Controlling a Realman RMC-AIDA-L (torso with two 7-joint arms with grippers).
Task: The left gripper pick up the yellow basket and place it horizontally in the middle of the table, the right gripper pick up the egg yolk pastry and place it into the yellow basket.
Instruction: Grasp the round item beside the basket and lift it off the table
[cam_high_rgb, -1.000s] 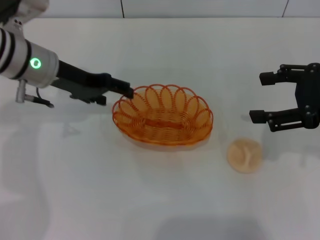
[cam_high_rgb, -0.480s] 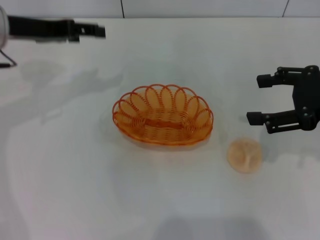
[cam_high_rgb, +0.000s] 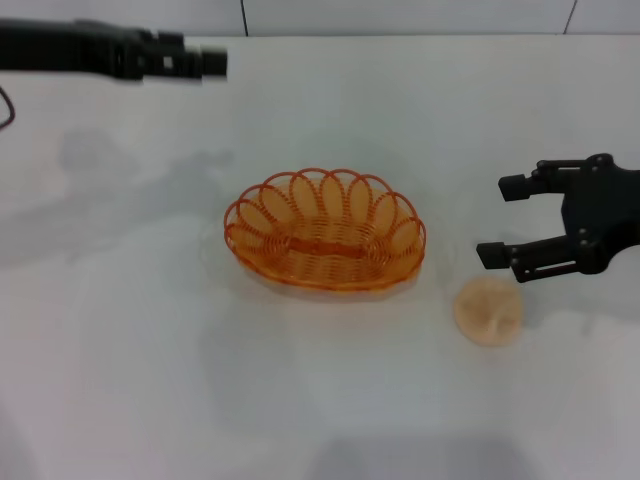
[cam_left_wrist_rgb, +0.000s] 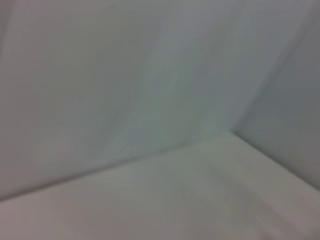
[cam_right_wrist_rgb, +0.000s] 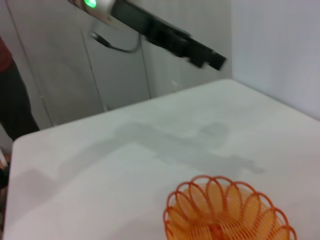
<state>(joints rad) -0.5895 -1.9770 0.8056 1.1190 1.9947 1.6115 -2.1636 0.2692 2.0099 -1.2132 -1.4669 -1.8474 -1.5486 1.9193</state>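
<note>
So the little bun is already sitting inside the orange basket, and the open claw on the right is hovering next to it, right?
Not quite. The head view shows the egg yolk pastry lying on the table beside the orange basket, not inside it. The rest holds: the right claw is open, hovering next to the pastry.

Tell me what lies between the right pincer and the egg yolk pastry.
Nothing: in the head view only bare table separates the open right pincer from the egg yolk pastry nearer the robot.
</note>
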